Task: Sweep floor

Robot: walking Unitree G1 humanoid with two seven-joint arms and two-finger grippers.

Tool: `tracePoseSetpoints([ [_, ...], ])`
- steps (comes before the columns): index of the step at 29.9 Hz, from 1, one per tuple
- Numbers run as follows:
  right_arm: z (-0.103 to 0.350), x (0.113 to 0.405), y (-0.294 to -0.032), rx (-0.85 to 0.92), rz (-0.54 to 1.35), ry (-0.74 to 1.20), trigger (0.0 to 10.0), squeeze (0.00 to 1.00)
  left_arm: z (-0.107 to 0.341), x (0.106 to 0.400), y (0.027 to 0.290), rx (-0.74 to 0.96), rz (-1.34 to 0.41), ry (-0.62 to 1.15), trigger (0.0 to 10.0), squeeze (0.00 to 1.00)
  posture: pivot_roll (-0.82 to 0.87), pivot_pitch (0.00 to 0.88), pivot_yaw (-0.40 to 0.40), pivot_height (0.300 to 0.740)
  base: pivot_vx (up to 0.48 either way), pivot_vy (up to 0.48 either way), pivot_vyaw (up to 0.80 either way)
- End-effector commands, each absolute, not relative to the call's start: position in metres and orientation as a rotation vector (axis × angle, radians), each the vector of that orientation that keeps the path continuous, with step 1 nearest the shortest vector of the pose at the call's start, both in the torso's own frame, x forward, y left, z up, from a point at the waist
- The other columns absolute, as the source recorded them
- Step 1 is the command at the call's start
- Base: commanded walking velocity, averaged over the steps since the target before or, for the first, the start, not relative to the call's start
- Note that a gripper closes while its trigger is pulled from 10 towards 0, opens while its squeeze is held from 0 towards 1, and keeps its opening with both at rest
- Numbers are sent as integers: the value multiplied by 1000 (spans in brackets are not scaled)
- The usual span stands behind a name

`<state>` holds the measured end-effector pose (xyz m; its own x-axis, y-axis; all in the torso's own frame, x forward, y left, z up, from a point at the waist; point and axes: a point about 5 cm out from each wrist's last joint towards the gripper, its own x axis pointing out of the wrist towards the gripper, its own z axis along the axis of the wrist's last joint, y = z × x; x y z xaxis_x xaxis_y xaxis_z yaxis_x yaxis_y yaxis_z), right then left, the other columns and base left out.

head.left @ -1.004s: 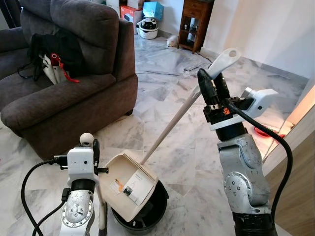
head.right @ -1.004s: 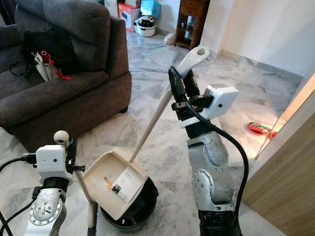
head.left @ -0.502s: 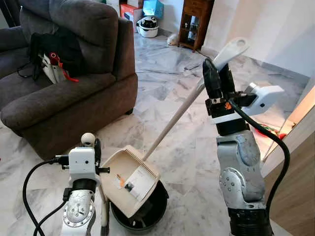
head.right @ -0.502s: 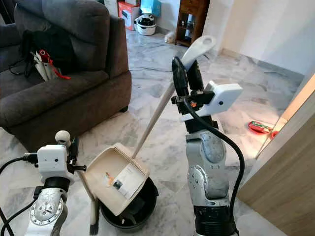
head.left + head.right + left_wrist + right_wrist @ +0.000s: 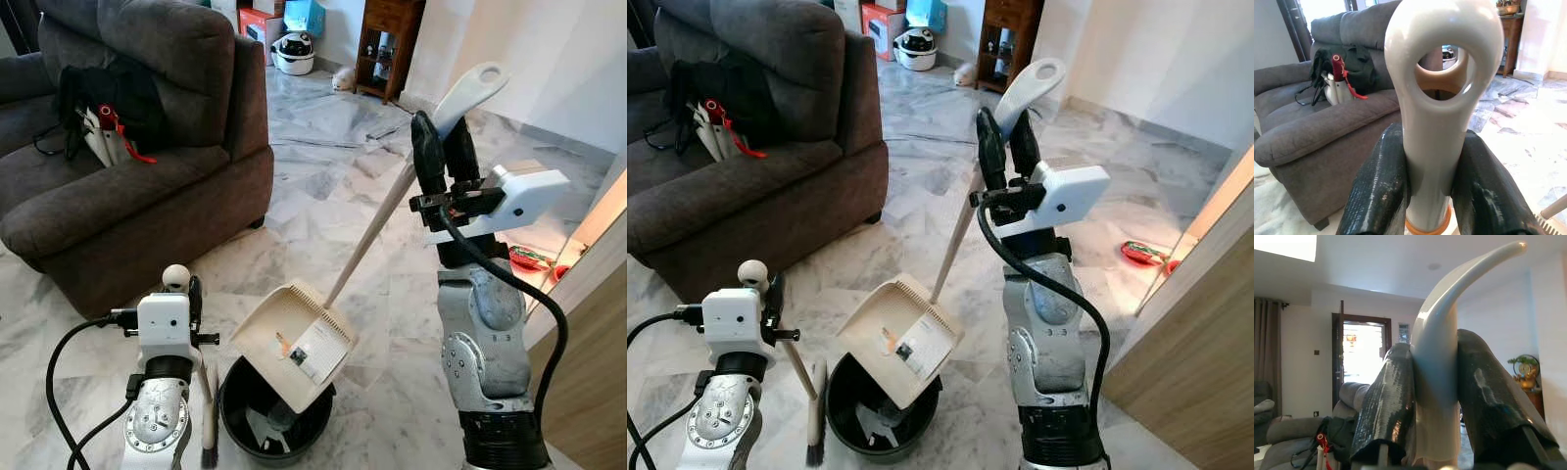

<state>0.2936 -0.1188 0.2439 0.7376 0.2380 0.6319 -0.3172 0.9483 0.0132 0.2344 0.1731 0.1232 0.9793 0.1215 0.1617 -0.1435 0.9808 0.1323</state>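
Right gripper (image 5: 443, 147) clamping dustpan handle (image 5: 392, 201), tilting dustpan (image 5: 294, 345) over black bin (image 5: 263, 431) near front. Left gripper (image 5: 1425, 196) gripping brush handle (image 5: 1442, 98), holding brush (image 5: 813, 416) left of bin.

The right arm stands raised, its right gripper (image 5: 443, 147) pointing up with 2 black fingers (image 5: 1391, 401) clamped together. The left arm sits low, its left gripper (image 5: 1431, 186) likewise clamped.
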Motion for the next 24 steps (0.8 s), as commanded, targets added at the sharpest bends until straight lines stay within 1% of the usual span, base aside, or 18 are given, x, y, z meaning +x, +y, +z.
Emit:
tracePoseSetpoints([
  [1,263,289,-114,109,328,-778,10000,0,139,236,170,147,120,-236,10000,0,146,3,-43,740,0,0,0],
  [4,264,287,-111,52,339,-797,10000,0,139,237,169,147,119,-237,10000,0,145,3,-42,740,0,0,0],
  [9,266,284,-109,17,338,-828,10000,0,139,237,170,146,119,-238,10000,0,145,1,-42,740,0,0,0],
  [16,269,281,-114,68,304,-838,10000,0,140,237,169,146,117,-239,10000,0,148,2,-41,740,0,0,0],
  [21,271,279,-115,63,289,-853,10000,0,140,237,169,146,117,-240,10000,0,147,2,-39,740,0,0,0],
  [24,276,276,-119,70,245,-884,10000,0,140,238,169,146,115,-240,10000,0,147,3,-37,740,0,0,0],
])
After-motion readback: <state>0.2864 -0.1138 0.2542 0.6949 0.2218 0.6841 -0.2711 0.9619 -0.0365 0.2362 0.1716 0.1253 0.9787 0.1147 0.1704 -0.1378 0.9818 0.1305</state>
